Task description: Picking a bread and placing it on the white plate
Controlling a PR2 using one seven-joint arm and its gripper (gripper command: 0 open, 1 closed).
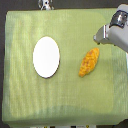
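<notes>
Green cloth (65, 107) covers the table, edge to edge. Near its left edge lies the plate (46, 57), bare. Toward the right edge, well apart from it, lies the bread (89, 62), tilted. Just above the bread hangs the gripper (100, 38); whether its jaws are open cannot be told.

A pale green woven cloth (30, 100) covers the bench and fills most of the exterior view. On it lies a plain white oval plate (46, 57), toward the exterior view's left. Well apart from it, toward the right, rests a lumpy golden orange-yellow piece of bread (89, 62), tapered at both ends and lying at a slant. The robot's grey gripper (100, 37) reaches in from the upper right, just above the bread's upper end; its fingers cannot be made out.
</notes>
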